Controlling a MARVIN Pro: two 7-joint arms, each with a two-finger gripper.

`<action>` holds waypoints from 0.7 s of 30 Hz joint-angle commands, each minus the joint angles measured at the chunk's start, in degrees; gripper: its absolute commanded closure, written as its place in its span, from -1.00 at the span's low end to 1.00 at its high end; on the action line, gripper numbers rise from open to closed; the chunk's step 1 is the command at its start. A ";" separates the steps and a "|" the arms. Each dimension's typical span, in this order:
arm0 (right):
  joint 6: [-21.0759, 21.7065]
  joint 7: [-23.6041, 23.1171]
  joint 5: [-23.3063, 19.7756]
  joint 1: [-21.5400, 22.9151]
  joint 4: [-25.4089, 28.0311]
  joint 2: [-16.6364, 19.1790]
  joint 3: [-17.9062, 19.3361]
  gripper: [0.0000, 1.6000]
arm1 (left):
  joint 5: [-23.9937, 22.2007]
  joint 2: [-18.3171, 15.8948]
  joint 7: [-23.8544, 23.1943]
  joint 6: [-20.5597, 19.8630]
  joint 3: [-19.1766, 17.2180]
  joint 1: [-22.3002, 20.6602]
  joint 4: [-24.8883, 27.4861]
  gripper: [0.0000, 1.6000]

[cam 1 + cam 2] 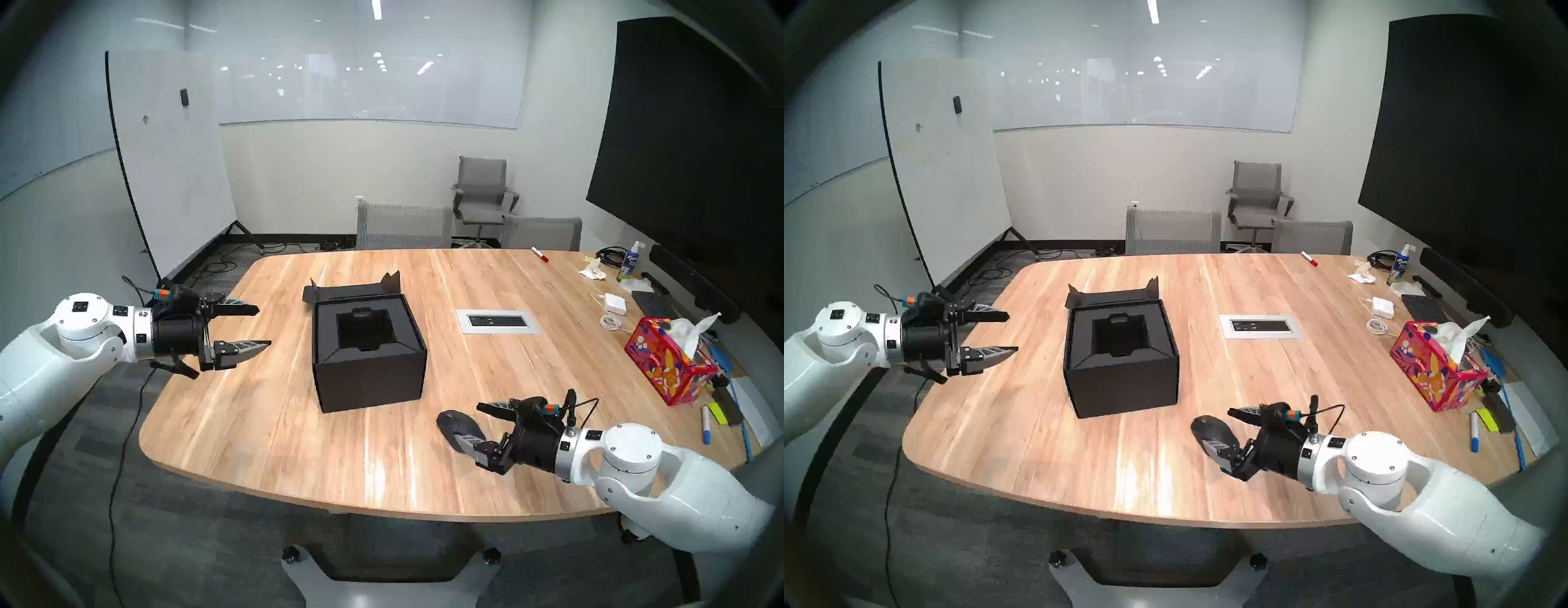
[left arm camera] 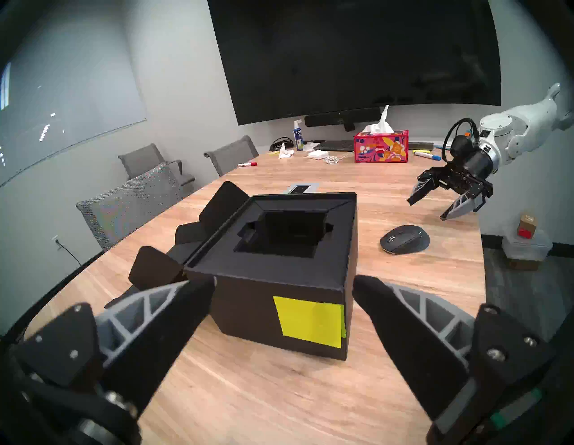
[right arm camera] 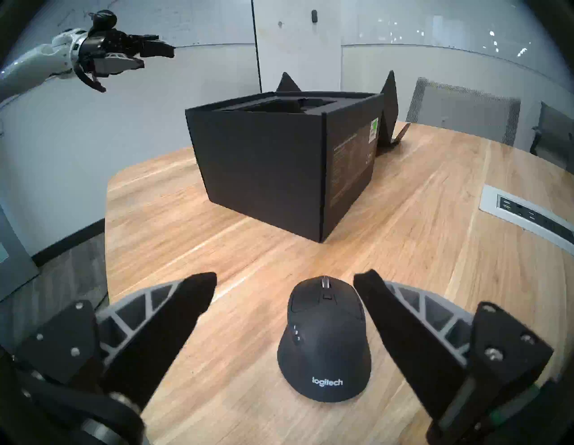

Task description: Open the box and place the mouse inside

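The black box stands mid-table with its flap lid folded back and its square recess empty. A yellow-green sticky note is on its left wall. The black mouse lies on the table to the box's front right. My right gripper is open. In the right wrist view the mouse lies between the fingers, nearer the view's right finger and not gripped. My left gripper is open and empty, in the air left of the box.
A red floral tissue box, a white power adapter, a keyboard, markers and a spray bottle crowd the table's right edge. A metal outlet panel is set in the table right of the box. Chairs stand at the far edge.
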State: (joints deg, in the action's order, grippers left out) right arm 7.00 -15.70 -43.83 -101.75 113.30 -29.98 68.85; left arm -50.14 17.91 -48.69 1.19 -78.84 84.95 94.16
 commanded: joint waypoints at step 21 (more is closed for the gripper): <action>-0.29 2.81 -1.21 -2.62 -0.90 -0.58 0.54 -1.00 | -0.39 -0.20 -0.09 0.24 -0.60 -0.57 0.24 -1.00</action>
State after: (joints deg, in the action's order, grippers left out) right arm 6.96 -12.81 -44.65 -104.56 112.62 -30.26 69.14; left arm -50.16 17.86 -48.67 1.20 -78.78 84.93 94.17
